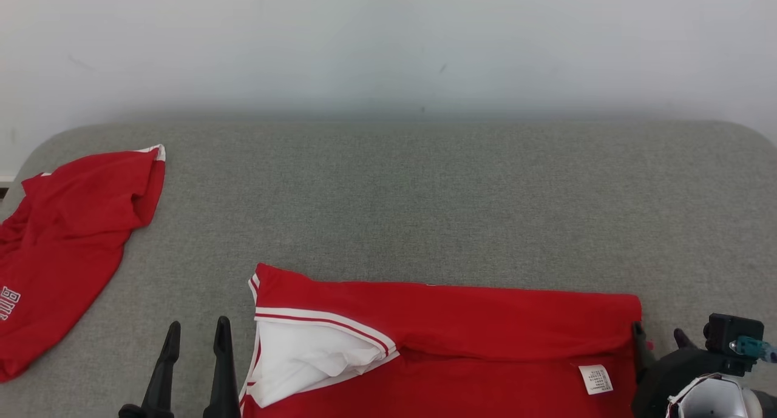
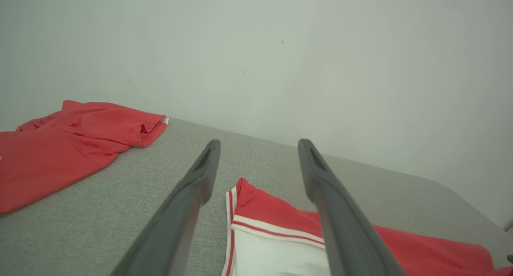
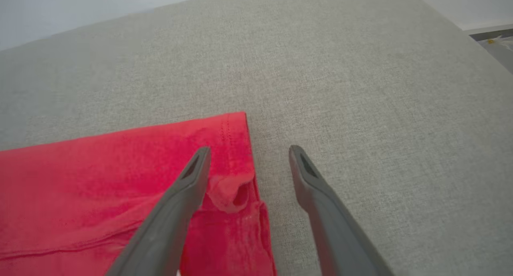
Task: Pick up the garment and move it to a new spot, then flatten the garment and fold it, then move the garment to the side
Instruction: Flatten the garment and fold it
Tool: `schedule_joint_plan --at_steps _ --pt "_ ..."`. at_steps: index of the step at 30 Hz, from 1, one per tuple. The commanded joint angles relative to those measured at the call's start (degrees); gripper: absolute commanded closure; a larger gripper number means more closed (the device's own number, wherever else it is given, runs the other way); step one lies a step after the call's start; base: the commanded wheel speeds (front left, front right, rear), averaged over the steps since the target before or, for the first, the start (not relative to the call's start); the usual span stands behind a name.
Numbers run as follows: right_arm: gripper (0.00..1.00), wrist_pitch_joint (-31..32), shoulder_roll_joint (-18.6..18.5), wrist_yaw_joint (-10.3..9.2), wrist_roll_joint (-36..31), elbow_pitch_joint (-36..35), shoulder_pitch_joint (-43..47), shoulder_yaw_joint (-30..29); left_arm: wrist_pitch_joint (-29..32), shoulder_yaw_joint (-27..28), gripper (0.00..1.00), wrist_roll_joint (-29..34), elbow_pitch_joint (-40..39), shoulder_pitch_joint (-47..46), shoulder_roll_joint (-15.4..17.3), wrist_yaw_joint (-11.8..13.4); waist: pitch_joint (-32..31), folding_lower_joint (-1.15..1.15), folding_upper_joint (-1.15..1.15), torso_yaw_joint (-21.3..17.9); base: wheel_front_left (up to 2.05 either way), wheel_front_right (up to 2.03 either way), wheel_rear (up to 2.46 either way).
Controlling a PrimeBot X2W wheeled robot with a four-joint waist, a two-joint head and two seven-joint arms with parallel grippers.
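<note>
**Position.** The garment [image 1: 455, 321] lies along the near edge of the bench [image 1: 425, 193], about midway between the bench's left and right edges. It is folded lengthwise. A striped sleeve [image 1: 315, 321] with a white underside is at its left end, and a care label [image 1: 595, 380] is near its right end. A second red garment [image 1: 67, 236] lies crumpled at the left edge of the bench, well apart from the first.

**End effectors.** The left end effector [image 1: 198, 327] is spread and holds nothing. It stands just beside the sleeve end. The right end effector [image 1: 658, 333] is also spread and empty. In the right wrist view, one finger is over the hem and the other is over bare bench. A small pucker [image 3: 232, 192] lies between them.

**Hazards, as judged from this state.**
- Closing on the pucker alone probably grips only the top layer. The fold then opens on lifting.
- The left fingers are beside the cloth, not over it. Closing here may miss the cloth.
- A grip on one end only lets the free end drag, which skews the fold.
- The garment is close to the near edge. A pull toward the robot could slide it off the bench.
- Moving the garment toward the left edge risks overlap with the second red garment.
</note>
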Motion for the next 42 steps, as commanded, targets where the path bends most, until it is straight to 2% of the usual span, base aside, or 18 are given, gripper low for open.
schedule_joint_plan --at_steps 1,15,24,25,26,27,28,29,35,42 --pt "0.0 1.0 0.0 -0.1 -0.4 0.9 -0.3 -0.4 -0.2 -0.1 0.0 0.3 0.4 -0.7 -0.2 -0.3 0.4 -0.01 0.0 0.6 0.0 0.0 0.0" --pt "0.0 9.7 0.0 -0.1 1.8 4.2 1.9 -0.6 -0.2 0.1 0.0 -0.1 1.0 -0.8 -0.2 -0.3 1.0 -0.01 0.0 1.2 0.0 0.0 0.0" --pt "0.0 12.4 0.3 -0.08 3.7 6.8 -1.3 1.9 -0.2 -0.5 0.0 -0.6 1.0 -2.1 -0.2 -0.3 2.2 -0.01 0.0 1.4 0.0 0.0 0.0" --pt "0.15 12.5 0.3 0.04 4.1 7.1 -1.4 2.3 -0.2 -0.6 0.0 -0.6 1.0 -2.1 -0.2 -0.3 2.3 -0.01 0.0 1.5 0.0 0.0 0.0" --pt "0.5 12.8 0.4 0.05 4.3 7.5 -1.6 2.6 -0.2 -0.6 0.0 -0.6 1.1 -2.1 -0.2 -0.3 2.3 -0.01 0.0 1.7 0.0 0.0 0.0" --pt "0.62 13.0 0.4 0.05 4.4 7.8 -1.6 2.8 -0.2 -0.7 0.0 -0.6 1.1 -2.1 -0.2 -0.3 2.3 -0.01 0.0 1.8 0.0 0.0 0.0" --pt "0.85 13.2 0.4 0.05 4.4 8.0 -1.6 3.0 -0.2 -0.7 0.0 -0.7 1.1 -2.0 -0.2 -0.3 2.3 -0.01 0.0 1.9 0.0 0.0 0.0" --pt "0.98 13.1 0.4 0.04 4.4 8.2 -1.6 3.1 -0.2 -0.7 0.0 -0.7 1.2 -1.9 -0.2 -0.3 2.3 -0.01 0.0 2.1 0.0 0.0 0.0" --pt "1.0 12.2 0.1 -0.11 2.3 6.3 -2.0 0.9 -0.2 -0.5 0.0 -0.8 1.2 -1.5 -0.2 -0.3 2.4 -0.01 0.0 2.3 0.0 0.0 0.0" --pt "1.0 11.5 -0.1 -0.11 -2.9 0.2 -3.6 -7.9 -0.2 -0.8 0.0 -0.9 1.4 -1.7 -0.2 -0.3 2.5 -0.01 0.0 1.8 0.0 0.0 0.0"
